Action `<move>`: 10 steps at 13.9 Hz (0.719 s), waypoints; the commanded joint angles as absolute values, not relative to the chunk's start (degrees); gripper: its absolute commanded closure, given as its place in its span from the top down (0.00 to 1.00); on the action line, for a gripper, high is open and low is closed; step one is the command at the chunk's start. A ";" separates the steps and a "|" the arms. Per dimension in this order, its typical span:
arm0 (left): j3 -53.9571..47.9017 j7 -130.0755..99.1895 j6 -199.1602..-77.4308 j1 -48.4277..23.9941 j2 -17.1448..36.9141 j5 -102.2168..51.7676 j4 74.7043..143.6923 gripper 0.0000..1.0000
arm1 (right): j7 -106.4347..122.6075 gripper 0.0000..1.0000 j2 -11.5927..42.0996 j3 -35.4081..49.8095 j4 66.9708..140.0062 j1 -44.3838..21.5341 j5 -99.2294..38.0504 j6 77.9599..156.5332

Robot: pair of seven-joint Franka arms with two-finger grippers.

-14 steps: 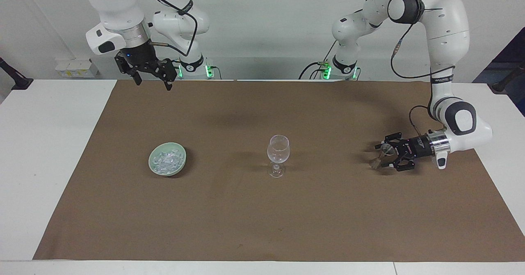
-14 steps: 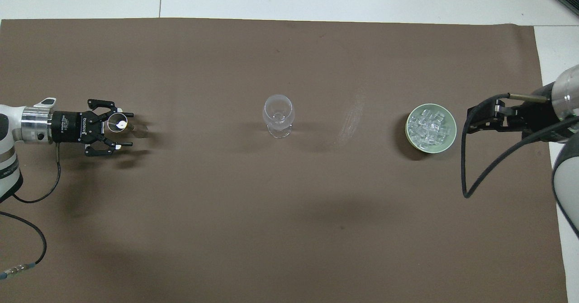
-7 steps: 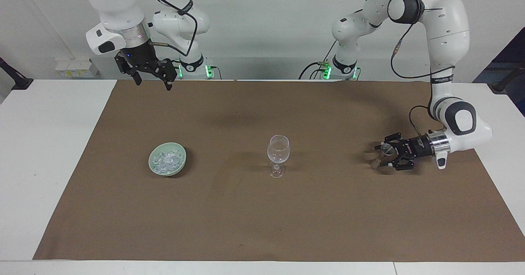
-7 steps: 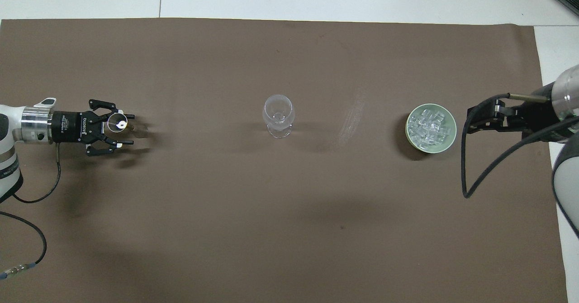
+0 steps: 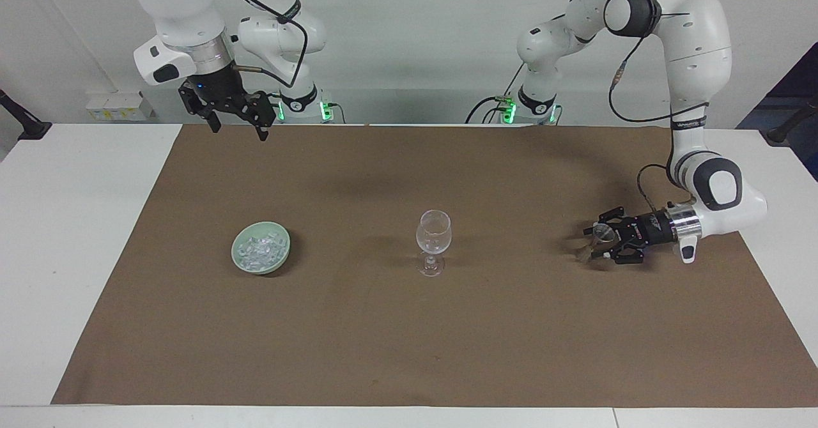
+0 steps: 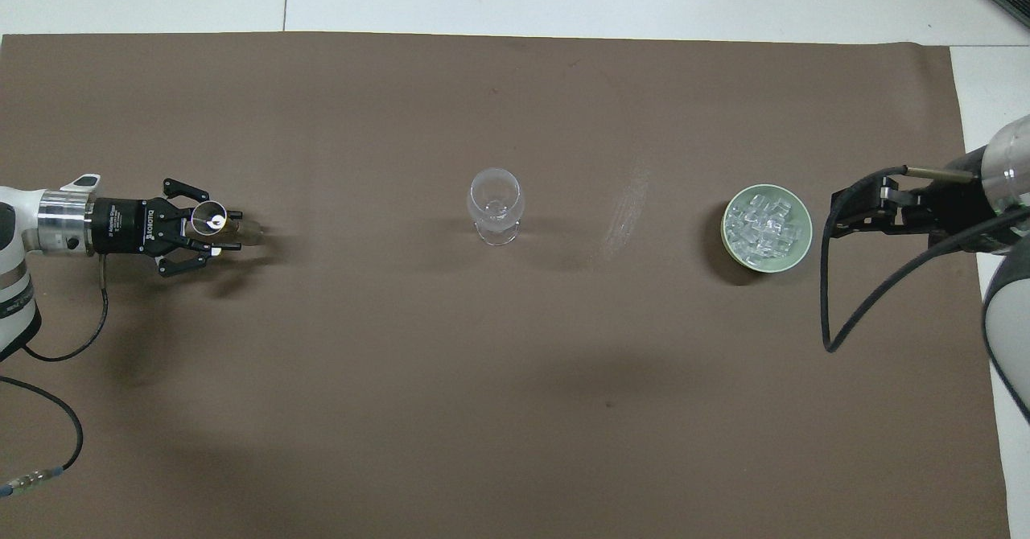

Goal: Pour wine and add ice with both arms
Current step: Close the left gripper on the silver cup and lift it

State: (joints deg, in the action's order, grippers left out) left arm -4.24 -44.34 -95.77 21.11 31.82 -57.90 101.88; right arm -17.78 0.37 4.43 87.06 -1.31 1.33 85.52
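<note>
Brown mat (image 5: 409, 326) covers most of the white table (image 5: 70, 223). An empty stemmed wine glass (image 5: 434, 239) stands upright about mid-mat. Toward the right arm's end sits a pale green bowl (image 5: 279, 260) with the ice (image 5: 259, 247) piled inside, small clear chunks, well apart from the glass. Toward the left arm's end the left gripper (image 5: 591, 243) lies low and sideways over the mat, its fingers (image 6: 216, 216) drawn in around a small clear vessel (image 6: 211, 221) with a round open mouth. The fingers sit right at its sides, but I cannot tell if they already press on it or just flank it. The vessel looks tilted or partly on its side, with its lower end down near the mat; whether it touches the mat I cannot tell. The right gripper (image 5: 238, 121) hangs high in the air over the mat, toward the right arm's end, fingers apart and holding nothing; in the overhead view it shows just beside the bowl without covering it. That arm waits.
</note>
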 commanded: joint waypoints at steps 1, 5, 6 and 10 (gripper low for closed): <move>-3.69 -43.59 -95.01 20.83 31.38 -59.15 102.83 0.34 | -16.88 1.00 0.18 4.83 87.19 -0.35 0.18 85.43; -3.69 -43.59 -94.92 20.83 31.38 -59.15 102.83 0.04 | -16.88 1.00 0.18 4.83 87.19 -0.35 0.18 85.43; -3.69 -43.59 -95.01 20.83 31.38 -59.15 102.83 0.00 | -16.88 1.00 0.18 4.83 87.19 -0.35 0.18 85.43; -3.69 -43.59 -94.22 21.09 31.29 -59.15 102.83 0.00 | -16.88 1.00 0.18 4.83 87.19 -0.35 0.18 85.43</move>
